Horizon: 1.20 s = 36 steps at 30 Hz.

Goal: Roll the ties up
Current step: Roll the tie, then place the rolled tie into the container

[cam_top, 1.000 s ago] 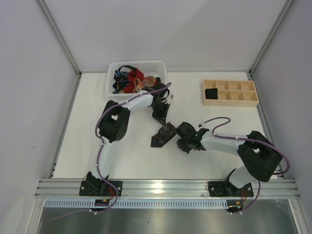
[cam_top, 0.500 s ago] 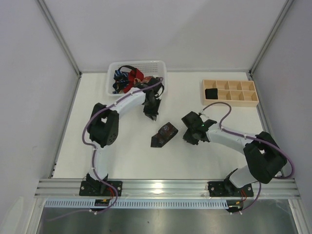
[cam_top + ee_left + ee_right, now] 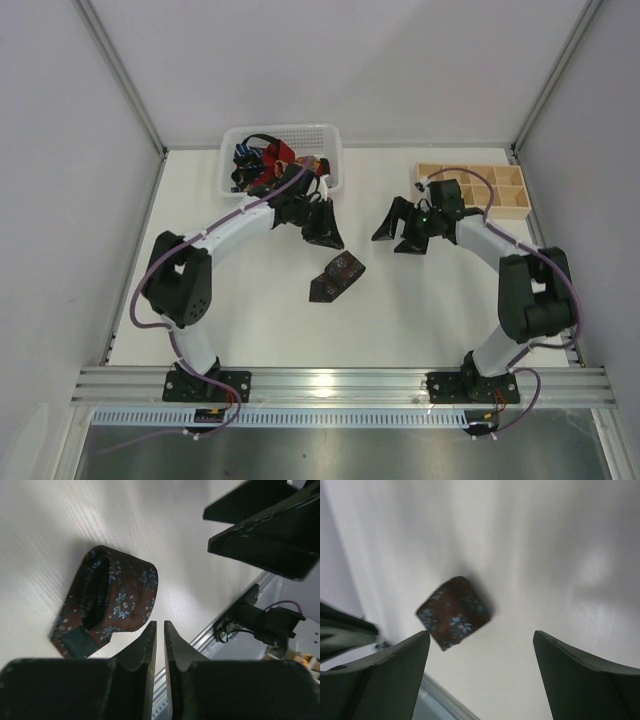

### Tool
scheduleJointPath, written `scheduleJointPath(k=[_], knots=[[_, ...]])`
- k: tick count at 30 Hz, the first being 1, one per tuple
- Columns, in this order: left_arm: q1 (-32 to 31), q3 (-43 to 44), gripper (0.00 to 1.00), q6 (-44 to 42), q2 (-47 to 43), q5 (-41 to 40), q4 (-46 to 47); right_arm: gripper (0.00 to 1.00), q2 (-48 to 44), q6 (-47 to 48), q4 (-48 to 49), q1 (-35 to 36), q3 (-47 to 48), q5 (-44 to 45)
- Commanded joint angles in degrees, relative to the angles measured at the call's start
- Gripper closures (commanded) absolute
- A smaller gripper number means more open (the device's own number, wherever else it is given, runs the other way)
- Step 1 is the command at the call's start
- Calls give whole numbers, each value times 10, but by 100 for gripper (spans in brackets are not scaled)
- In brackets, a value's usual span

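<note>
While only the overhead view shows one basket (image 3: 300,129) of ties (image 3: 262,165), wrist views reveal blue flowers on one rolled tie (image 3: 107,602); left fingers (image 3: 142,652) nearly meet, right fingers (image 3: 385,665) gape, both empty.

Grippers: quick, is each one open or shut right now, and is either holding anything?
Left gripper: shut, holding nothing; the rolled tie lies clear of it.
Right gripper: open, empty.

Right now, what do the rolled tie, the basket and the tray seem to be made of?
Tie: woven fabric, matte brown with small blue flowers, soft folds. Basket: probably plastic, white, gridded mesh walls. Tray: likely wood, pale, unpainted, thin square dividers.
</note>
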<state>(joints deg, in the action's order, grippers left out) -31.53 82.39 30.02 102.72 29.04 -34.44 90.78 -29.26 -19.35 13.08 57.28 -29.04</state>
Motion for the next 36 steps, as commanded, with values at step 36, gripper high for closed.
scheduleJointPath(k=[36], knots=[[-11, -142, 88, 16, 25, 37, 65, 18, 258, 39, 214, 57, 47, -357]])
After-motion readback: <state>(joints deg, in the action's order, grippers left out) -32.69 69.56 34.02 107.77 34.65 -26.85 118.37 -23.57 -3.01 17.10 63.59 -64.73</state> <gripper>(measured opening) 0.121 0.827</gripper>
